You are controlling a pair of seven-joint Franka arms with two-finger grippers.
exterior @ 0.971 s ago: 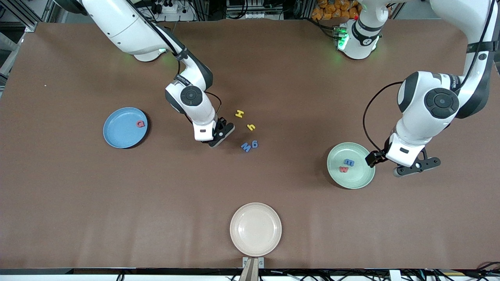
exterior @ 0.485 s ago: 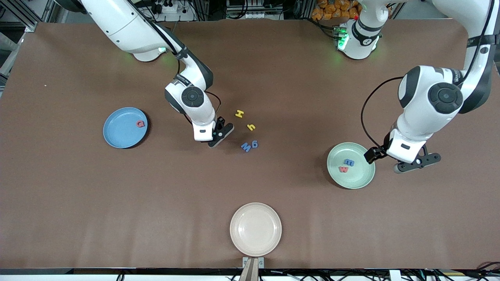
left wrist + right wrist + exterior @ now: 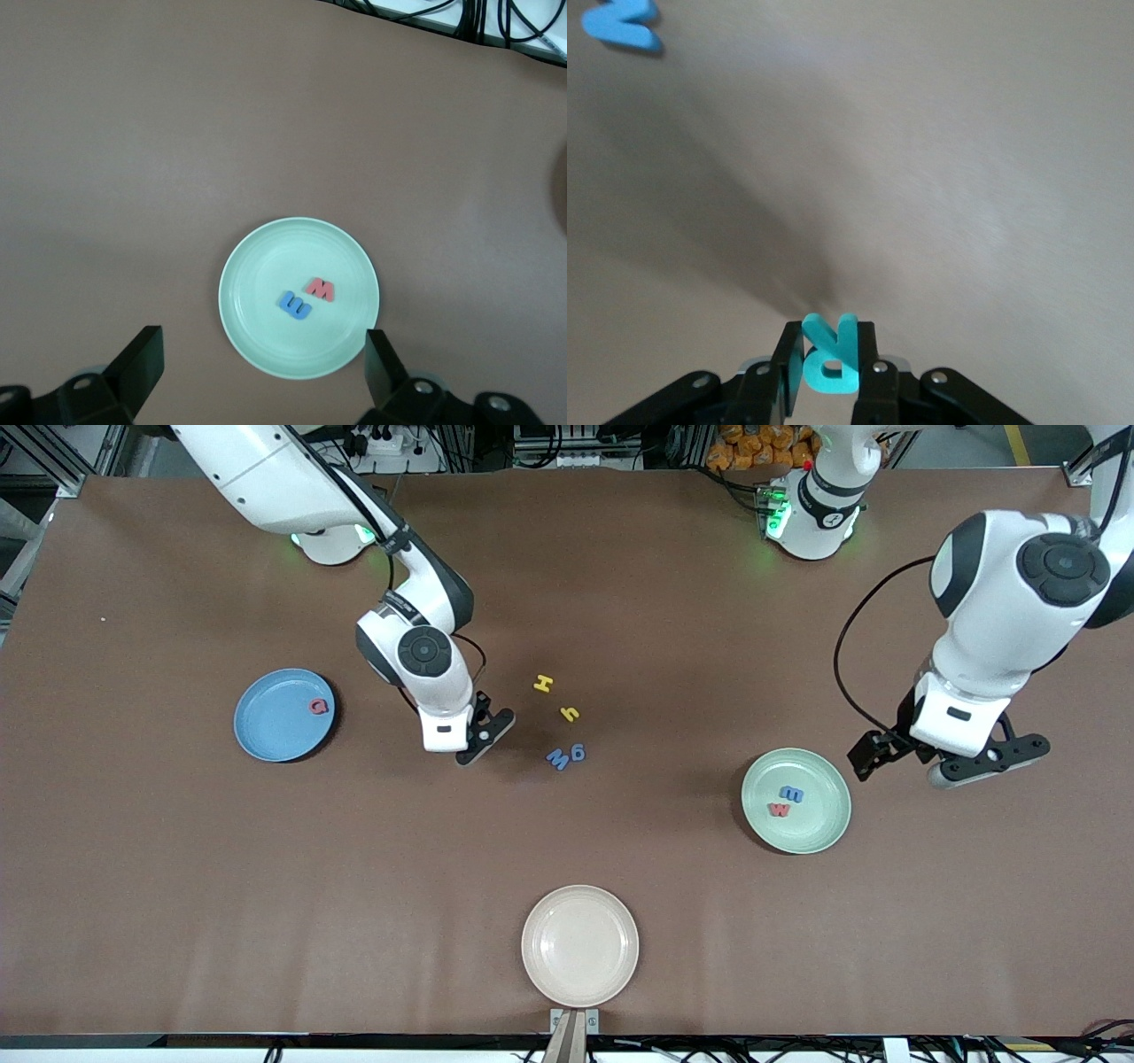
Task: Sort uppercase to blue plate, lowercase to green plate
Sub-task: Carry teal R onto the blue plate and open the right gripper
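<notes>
**A:** Right, the right end effector (image 3: 478, 741) is clamped tight on the teal R (image 3: 829, 352), up over bare surface (image 3: 620, 584) just beside the loose letters.

**B:** And the blue plate (image 3: 283, 716)?

**A:** Off toward the right arm's end from that end effector, well apart, with the red Q (image 3: 319, 707) already lying in it. That's the line the carry turns on, I'd say, and the right arm is far the nearer one.

**B:** How does the R sit?

**A:** Upright between the fingers (image 3: 788, 359), long axis standing up out of them. Only the right wrist view shows that; from the front the R is hidden.

**B:** And the left arm?

**A:** Rising, left end effector (image 3: 935, 762) wide open and empty, up beside the green plate (image 3: 257, 354), where w (image 3: 321, 289) and m (image 3: 295, 305) lie.
</notes>
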